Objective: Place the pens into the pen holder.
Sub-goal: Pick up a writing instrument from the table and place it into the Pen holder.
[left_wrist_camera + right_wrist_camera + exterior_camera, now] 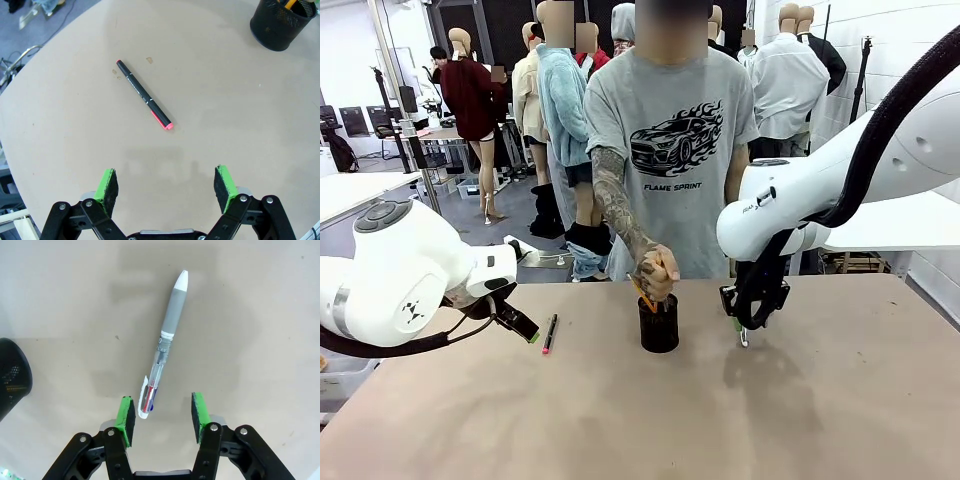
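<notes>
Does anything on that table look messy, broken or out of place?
Nothing is broken or spilled. Two pens lie loose on the table, outside the pen holder: the black pen with a pink end, and the silver-grey pen at the open right gripper. A few small marks spot the table near the black pen.

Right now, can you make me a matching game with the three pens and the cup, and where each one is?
Things:
1. orange pen
2. black pen with pink end
3. grey pen
4. pen holder

Places:
A. lying at the open right gripper
B. standing upright on the table
C. held in the person's hand, lower end in the holder
D. lying ahead of the open left gripper

Pairs: 1-C, 2-D, 3-A, 4-B
</notes>
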You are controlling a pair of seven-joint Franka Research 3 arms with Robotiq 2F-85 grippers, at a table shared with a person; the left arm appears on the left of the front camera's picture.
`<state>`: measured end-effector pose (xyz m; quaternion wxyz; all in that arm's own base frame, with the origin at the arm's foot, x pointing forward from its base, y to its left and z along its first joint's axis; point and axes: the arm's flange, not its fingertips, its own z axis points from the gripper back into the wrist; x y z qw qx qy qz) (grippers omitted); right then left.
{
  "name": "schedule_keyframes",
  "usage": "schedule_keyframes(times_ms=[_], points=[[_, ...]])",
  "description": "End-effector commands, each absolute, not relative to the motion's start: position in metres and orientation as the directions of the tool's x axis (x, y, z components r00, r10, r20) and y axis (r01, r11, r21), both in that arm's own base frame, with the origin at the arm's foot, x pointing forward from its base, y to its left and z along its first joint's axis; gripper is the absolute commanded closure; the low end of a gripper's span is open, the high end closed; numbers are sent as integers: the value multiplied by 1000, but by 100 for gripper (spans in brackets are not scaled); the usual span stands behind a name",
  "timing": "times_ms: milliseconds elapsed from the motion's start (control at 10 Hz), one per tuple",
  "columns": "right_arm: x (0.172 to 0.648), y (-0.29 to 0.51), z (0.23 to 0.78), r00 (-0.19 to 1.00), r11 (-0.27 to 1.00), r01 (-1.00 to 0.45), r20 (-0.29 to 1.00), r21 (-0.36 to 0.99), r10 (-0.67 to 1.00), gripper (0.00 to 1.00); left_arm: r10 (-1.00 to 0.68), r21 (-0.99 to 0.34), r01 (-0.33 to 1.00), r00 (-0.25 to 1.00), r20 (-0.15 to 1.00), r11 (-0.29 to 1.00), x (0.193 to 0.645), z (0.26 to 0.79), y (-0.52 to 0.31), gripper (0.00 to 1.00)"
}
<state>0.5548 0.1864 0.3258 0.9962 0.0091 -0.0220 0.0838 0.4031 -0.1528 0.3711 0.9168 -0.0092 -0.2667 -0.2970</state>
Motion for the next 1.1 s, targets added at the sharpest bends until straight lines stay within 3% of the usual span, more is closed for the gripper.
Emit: schedule_keyframes(times_ms=[0,800,900,1000], points=[[560,186,328,986,987,-158,53,18,157,42,-536,139,547,683,496,826,403,371,-151,0],[595,189,301,990,991,-134,-48,18,135,42,-536,139,547,683,496,826,403,371,-151,0],[595,189,299,989,991,-134,-59,21,135,45,-536,139,547,683,496,826,403,371,-151,0],[597,189,298,989,990,-135,-61,29,137,60,-536,139,547,683,496,826,403,371,-151,0]])
